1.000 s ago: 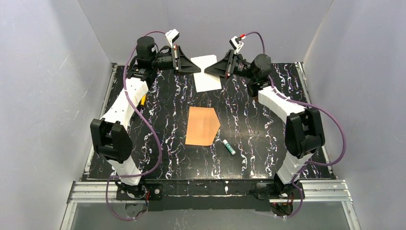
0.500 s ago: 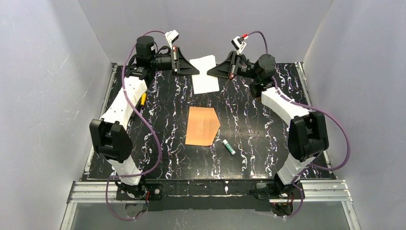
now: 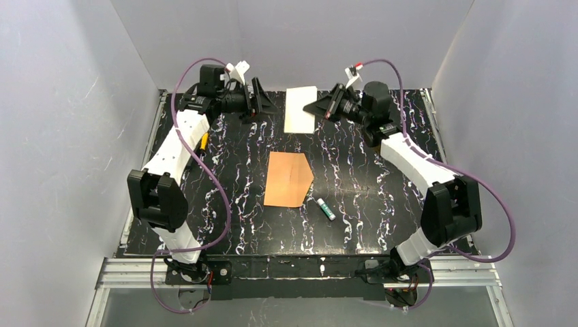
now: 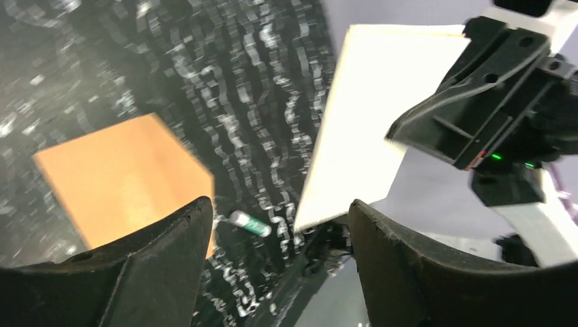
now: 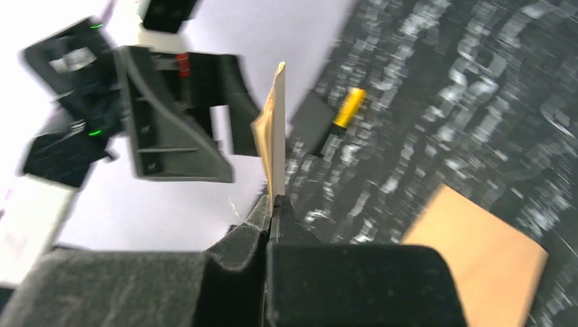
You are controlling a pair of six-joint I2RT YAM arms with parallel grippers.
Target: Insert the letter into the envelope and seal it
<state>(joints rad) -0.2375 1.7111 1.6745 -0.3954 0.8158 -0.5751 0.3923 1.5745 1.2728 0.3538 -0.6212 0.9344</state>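
The letter (image 3: 298, 110) hangs in the air at the back of the table, its pale back towards the top camera. My right gripper (image 3: 312, 107) is shut on its right edge. In the right wrist view the sheet (image 5: 276, 136) stands edge-on out of the closed right gripper (image 5: 273, 203). My left gripper (image 3: 269, 107) is open just left of the letter and not touching it. The left wrist view shows the sheet (image 4: 368, 122) beyond the open left gripper (image 4: 279, 208). The orange-brown envelope (image 3: 288, 179) lies flat mid-table, its pointed end to the right.
A green-and-white glue stick (image 3: 325, 208) lies just right of the envelope's front corner. A yellow-tipped pen (image 3: 204, 141) lies near the left arm, by the table's left edge. Grey walls enclose the black marbled table (image 3: 368, 184) on three sides.
My left gripper has opened, let go of the letter and moved down. My right gripper has shut on the letter's right edge and lowered it a little.
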